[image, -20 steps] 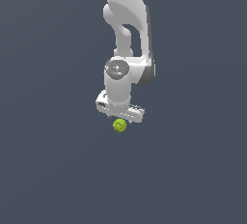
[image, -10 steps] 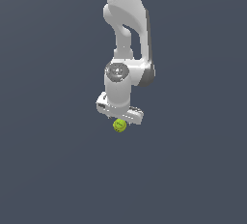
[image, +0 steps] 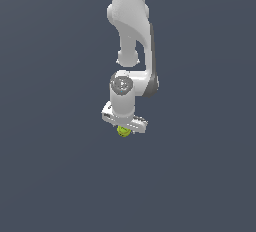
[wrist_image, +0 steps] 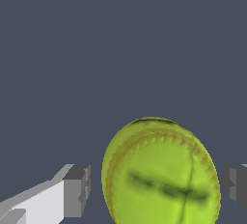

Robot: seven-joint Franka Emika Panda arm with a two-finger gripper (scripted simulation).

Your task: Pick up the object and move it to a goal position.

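The object, a small yellow-green ball (image: 123, 132) with darker seam marks, rests on the dark grey floor directly under the white hand. In the wrist view the ball (wrist_image: 161, 175) fills the space between my two grey fingertips (wrist_image: 77, 189). A narrow gap shows on each side of it. My gripper (image: 124, 128) is open and lowered around the ball, with the hand covering the ball's upper part in the exterior view.
A flat, uniform dark grey floor (image: 60, 176) extends in every direction. The white arm (image: 131, 21) rises straight up from the hand towards the top of the exterior view. No other objects show.
The hand has come down towards the floor, closing the distance to the ball. The ball itself has stayed where it was.
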